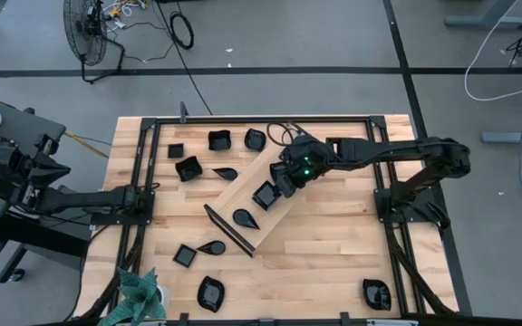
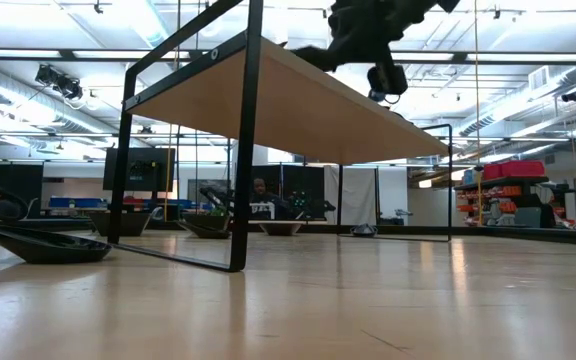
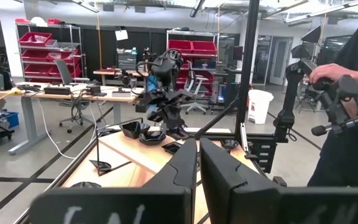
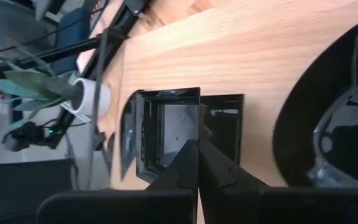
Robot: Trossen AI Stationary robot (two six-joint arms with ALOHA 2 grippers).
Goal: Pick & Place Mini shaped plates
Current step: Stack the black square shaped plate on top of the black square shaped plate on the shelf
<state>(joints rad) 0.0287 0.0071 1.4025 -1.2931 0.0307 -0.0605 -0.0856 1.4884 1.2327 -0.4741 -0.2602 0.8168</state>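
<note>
Several mini shaped plates, glossy and black, lie on the wooden table, among them a wavy one (image 1: pixel 188 167) and a teardrop (image 1: pixel 226 172). A long light-wood tray (image 1: pixel 234 190) lies slantwise mid-table with a teardrop plate (image 1: pixel 243 217) on it. My right gripper (image 1: pixel 282 186) (image 4: pixel 197 146) is over the tray, shut on a small square plate (image 1: pixel 265 195) (image 4: pixel 166 130). My left gripper (image 3: pixel 197 155) waits past the table's left edge, held level, shut and with nothing in it. My right gripper meets the square plate at one side wall (image 4: pixel 198 118), which lines up with the seam between the two shut fingers. The fingers slant down from the table's right side. The fingertips hide the contact itself. A second square plate is beside the plate.
A black frame (image 1: pixel 148 163) edges the work area. A potted plant (image 1: pixel 139 294) stands at the near left corner. More plates lie near the front: (image 1: pixel 210 292), (image 1: pixel 376 294). A person (image 3: pixel 347 93) stands beyond the table's front side.
</note>
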